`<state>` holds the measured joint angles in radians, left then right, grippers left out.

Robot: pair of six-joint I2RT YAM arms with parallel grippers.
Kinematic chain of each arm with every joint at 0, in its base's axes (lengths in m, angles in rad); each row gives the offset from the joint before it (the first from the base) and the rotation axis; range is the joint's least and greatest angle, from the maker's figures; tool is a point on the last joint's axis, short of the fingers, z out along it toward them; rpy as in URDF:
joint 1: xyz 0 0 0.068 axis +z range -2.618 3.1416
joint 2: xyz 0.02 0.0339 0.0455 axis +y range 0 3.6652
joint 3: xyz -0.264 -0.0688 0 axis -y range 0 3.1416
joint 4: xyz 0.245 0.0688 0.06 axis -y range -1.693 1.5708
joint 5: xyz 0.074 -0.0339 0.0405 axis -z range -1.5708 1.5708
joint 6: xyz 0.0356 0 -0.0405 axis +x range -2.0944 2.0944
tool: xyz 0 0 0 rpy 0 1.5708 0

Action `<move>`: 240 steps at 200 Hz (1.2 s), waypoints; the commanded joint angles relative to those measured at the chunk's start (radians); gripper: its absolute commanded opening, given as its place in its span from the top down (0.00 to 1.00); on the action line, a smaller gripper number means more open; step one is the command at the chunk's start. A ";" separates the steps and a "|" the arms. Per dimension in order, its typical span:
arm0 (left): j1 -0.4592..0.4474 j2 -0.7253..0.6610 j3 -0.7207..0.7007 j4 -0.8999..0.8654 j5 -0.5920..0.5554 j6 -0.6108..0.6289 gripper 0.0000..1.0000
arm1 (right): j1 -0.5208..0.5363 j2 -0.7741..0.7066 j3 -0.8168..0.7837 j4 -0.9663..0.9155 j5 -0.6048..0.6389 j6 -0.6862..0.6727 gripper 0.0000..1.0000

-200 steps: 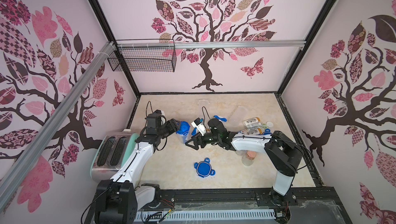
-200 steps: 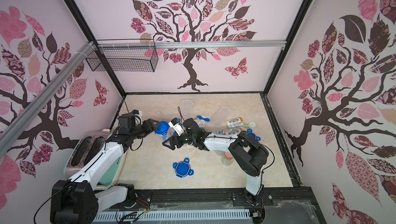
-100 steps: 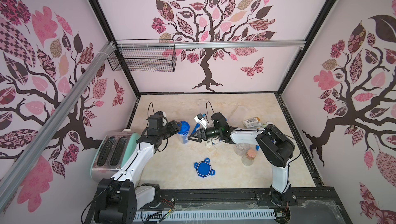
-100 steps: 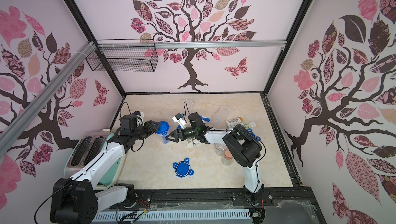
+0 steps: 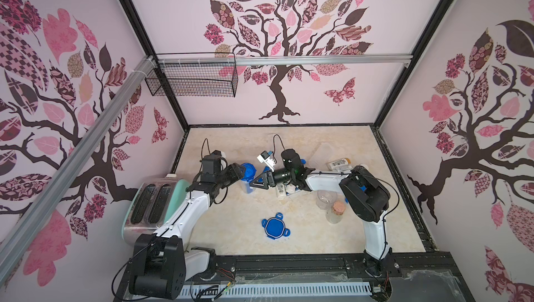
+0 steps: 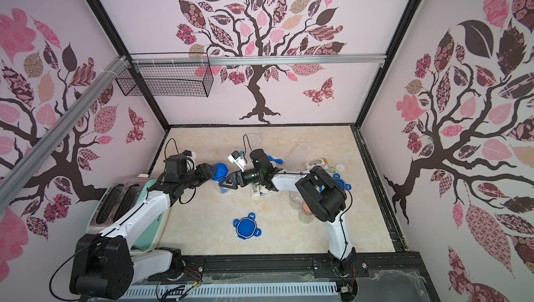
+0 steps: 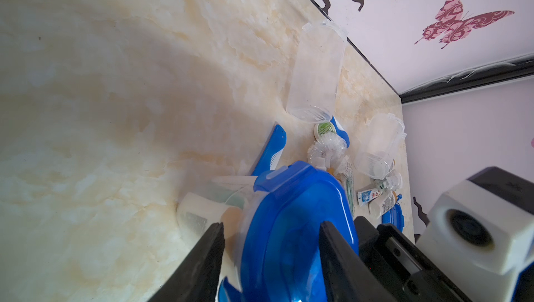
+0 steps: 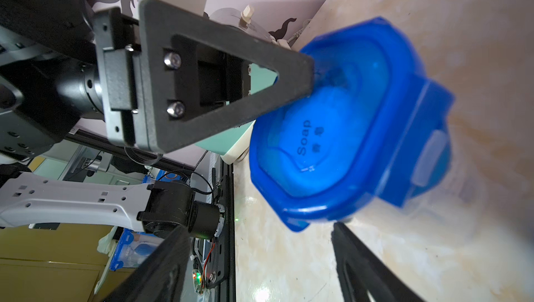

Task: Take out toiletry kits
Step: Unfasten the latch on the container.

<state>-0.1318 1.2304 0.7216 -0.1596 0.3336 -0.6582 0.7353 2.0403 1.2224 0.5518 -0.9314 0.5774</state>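
A clear jar with a blue clip lid (image 5: 248,170) stands at mid-table, with a white bottle with a tan cap (image 7: 199,214) inside it. My left gripper (image 7: 271,224) straddles the lid's edge with its jaws apart. One fingertip (image 8: 306,78) touches the lid top, and a gap shows at the other finger. My right gripper (image 8: 257,228) is open and empty just in front of the jar, also seen in a top view (image 6: 228,183). Loose toiletry kit pieces lie behind it: a labelled white bottle (image 5: 279,190), a toothpaste tube (image 7: 370,195), a blue toothbrush (image 7: 271,153) and a round tub (image 7: 325,130).
A loose blue lid (image 5: 274,227) lies toward the front. An open clear jar (image 5: 326,199) and a cork-stoppered glass bottle (image 5: 335,212) stand by the right arm. Two empty clear jars (image 7: 318,72) (image 7: 378,147) lie at the back. A toaster (image 5: 150,205) stands at the left edge.
The left jaws have narrowed around the jar's lid. The right forearm has swung toward the back while its gripper stayed beside the jar and narrowed slightly.
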 commanded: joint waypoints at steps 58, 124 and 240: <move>-0.006 0.049 -0.013 0.008 -0.002 0.017 0.48 | 0.012 0.018 0.029 0.150 -0.034 0.144 0.23; -0.014 0.050 -0.021 0.006 -0.010 0.017 0.50 | 0.031 0.015 -0.001 0.227 0.034 0.195 0.24; -0.029 0.060 -0.054 0.019 -0.026 0.015 0.52 | 0.045 0.029 -0.009 0.226 0.071 0.220 0.25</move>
<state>-0.1394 1.2633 0.7067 -0.0601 0.2928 -0.6556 0.7715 2.0552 1.2160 0.7086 -0.8780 0.7895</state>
